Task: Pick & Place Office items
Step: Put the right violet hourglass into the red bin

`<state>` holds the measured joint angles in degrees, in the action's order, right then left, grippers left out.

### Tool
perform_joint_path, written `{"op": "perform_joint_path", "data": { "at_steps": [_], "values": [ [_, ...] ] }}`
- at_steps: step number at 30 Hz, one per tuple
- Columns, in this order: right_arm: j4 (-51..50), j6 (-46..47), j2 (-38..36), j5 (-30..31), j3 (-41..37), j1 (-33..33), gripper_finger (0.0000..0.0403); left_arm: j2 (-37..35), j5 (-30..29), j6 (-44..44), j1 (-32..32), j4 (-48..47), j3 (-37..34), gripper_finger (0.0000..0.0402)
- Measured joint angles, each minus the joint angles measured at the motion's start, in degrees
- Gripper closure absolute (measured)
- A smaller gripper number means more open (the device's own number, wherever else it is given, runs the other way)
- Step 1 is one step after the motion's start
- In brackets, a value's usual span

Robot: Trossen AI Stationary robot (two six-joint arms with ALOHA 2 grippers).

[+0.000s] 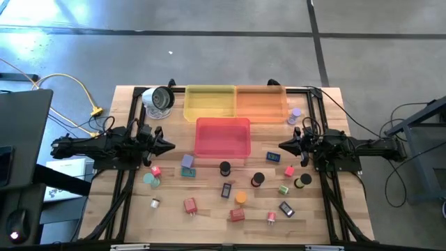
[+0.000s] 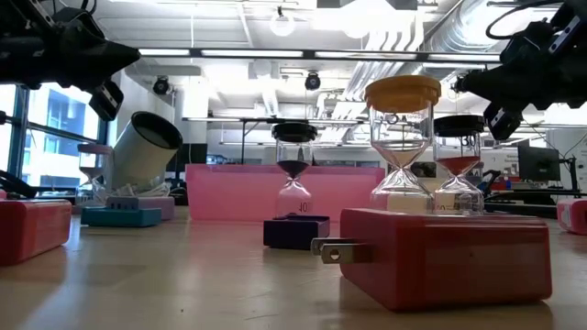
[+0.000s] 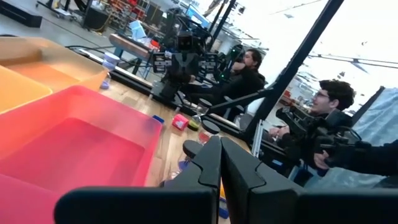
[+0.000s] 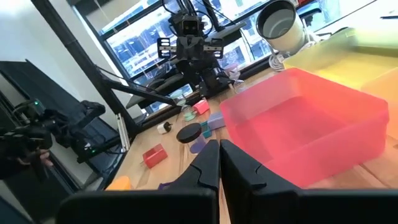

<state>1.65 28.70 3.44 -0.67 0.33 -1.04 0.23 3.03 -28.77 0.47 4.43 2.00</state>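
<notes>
The office items lie scattered over the near half of the table: black-capped pieces (image 1: 225, 168) (image 1: 258, 179), an orange-capped one (image 1: 240, 197), red blocks (image 1: 189, 204) (image 1: 237, 215), pink blocks (image 1: 156, 170) (image 1: 289, 170), a blue piece (image 1: 272, 157) and a lilac one (image 1: 295, 113) at the far right. In the low view a red block with plug prongs (image 2: 440, 261) stands nearest. My left gripper (image 1: 169, 146) (image 3: 219, 146) hovers left of the pink tray, shut and empty. My right gripper (image 1: 282, 146) (image 4: 219, 149) hovers right of that tray, also shut and empty.
A pink tray (image 1: 223, 137) sits mid-table between the grippers, with a yellow tray (image 1: 209, 102) and an orange tray (image 1: 261, 103) behind it. A round silver-rimmed object (image 1: 160, 99) stands at the far left. Two people (image 3: 252, 68) (image 3: 329, 106) sit beyond the table's right side.
</notes>
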Motion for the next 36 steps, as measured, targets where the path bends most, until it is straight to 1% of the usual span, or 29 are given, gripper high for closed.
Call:
{"op": "perform_joint_path", "data": {
  "at_steps": [2, 7, 10, 12, 16, 21, 24, 27, 29, 32, 34, 36],
  "values": [
    [0.1, 0.3, 0.0, 0.2, 0.0, 0.0, 0.0401, 0.0, 0.0, 0.0, 0.0, 0.0, 0.0, 0.0401],
    [1.7, 4.4, 0.0, 0.1, 0.2, 0.0, 0.0401, 0.0, -1.3, -0.3, 0.0, 1.2, 0.0, 0.0401],
    [1.5, 4.4, 0.9, -0.1, 1.7, 0.0, 0.0401, 0.0, -1.4, -5.0, -0.2, 3.6, 0.0, 0.0401],
    [1.6, 4.2, 2.0, -0.9, 3.1, 0.0, 0.0401, 0.0, -1.8, -5.6, -0.3, 3.7, 0.0, 0.0401],
    [1.7, 1.8, 5.9, -1.0, 7.4, 0.0, 0.0401, 0.0, -1.9, -5.3, -0.3, 3.7, 0.0, 0.0401],
    [-1.3, -2.3, 12.8, -0.8, 14.5, 0.0, 0.0401, 0.0, -2.1, -7.6, -0.2, 7.2, 0.0, 0.0401],
    [-7.0, -5.9, 17.2, 0.6, 20.3, -0.2, 0.0401, 0.0, -4.1, -5.1, -0.2, 10.7, 0.0, 0.0401],
    [-14.9, -8.1, 21.7, 4.8, 27.6, -0.2, 0.0401, 0.0, -6.7, 0.6, -0.2, 12.2, 0.3, 0.0401],
    [-22.4, -8.0, 24.6, 8.1, 33.1, -0.2, 0.0401, 0.8, -8.2, 2.1, -0.2, 12.2, 1.3, 0.04],
    [-36.4, -7.7, 28.9, 13.3, 41.2, -0.6, 0.0401, 2.9, -10.5, 4.7, -0.2, 12.5, 3.4, 0.0389],
    [-44.0, -7.4, 31.4, 16.9, 45.5, -1.2, 0.0401, 5.1, -12.2, 6.6, -0.2, 12.4, 5.2, 0.0376],
    [-50.3, -5.5, 33.7, 19.2, 49.1, -2.0, 0.0401, 7.6, -13.1, 7.8, -0.2, 12.3, 7.6, 0.0356]
  ]
}}
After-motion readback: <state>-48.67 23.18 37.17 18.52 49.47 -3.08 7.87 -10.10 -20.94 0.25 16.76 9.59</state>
